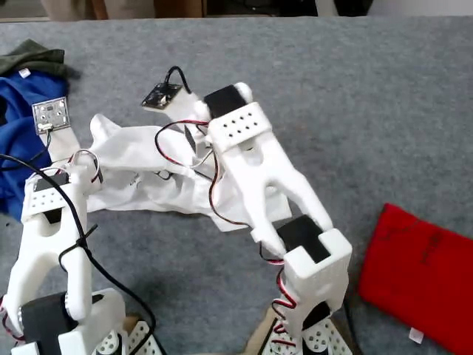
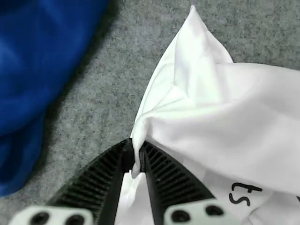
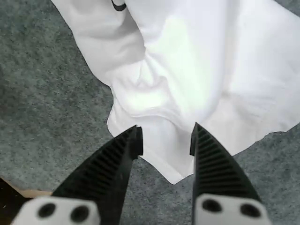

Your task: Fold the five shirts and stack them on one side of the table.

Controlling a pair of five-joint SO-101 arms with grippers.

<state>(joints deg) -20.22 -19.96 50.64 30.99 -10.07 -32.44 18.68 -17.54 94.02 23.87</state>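
Grey felt covers the table (image 1: 384, 111), and my open room runs from 12 to 3 o'clock. At centre, a little toward 9, the white shirt (image 1: 129, 151) lies crumpled and not yet folded. My left fingers (image 2: 146, 161) are clenched on a thin fold at its 9 o'clock edge. My right fingers (image 3: 131, 140) hang released over another edge. I judge that pinch shallow: a hard pull could slip it, or drag cloth onto the blue shirt (image 1: 18, 140) close by at 9. A red shirt (image 1: 421, 274) sits folded at 4.
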